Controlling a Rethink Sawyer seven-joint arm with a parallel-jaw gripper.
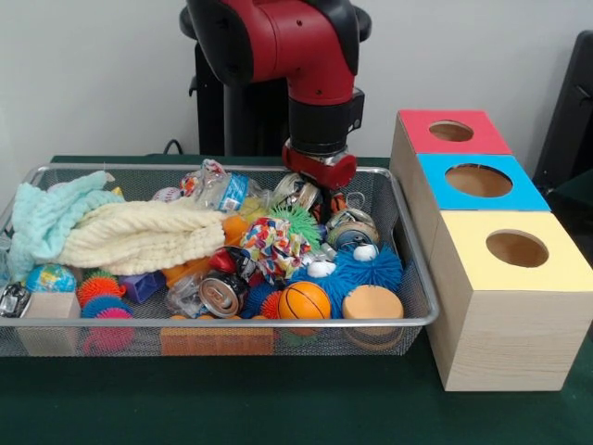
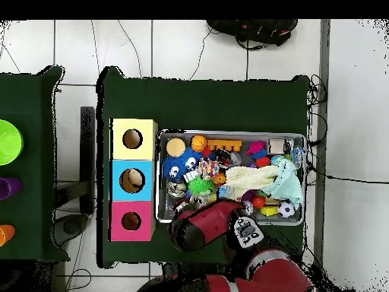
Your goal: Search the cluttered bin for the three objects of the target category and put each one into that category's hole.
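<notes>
The wire mesh bin (image 1: pixel 278 323) lies on the green table, packed with clutter; it also shows in the overhead view (image 2: pixel 228 134). My gripper (image 1: pixel 320 193) reaches down into the bin's far right part, its tip sunk among shiny wrappers and a green spiky toy. In the overhead view the red arm (image 2: pixel 201 224) covers it. No rubber duck shows clearly. A yellow-orange lump (image 1: pixel 235 228) peeks out at the cream cloth's edge; I cannot tell what it is. The red-topped box's round hole (image 1: pixel 451 131) is right of the bin, farthest from the camera, and shows overhead too (image 2: pixel 131 221).
Blue-topped (image 1: pixel 479 181) and yellow-topped (image 1: pixel 517 248) boxes stand in a row with the red one. In the bin lie a cream cloth (image 1: pixel 139 236), a mint cloth (image 1: pixel 46 218), an orange basketball (image 1: pixel 304 300), a blue fuzzy toy (image 1: pixel 357 269) and a crushed can (image 1: pixel 222 294).
</notes>
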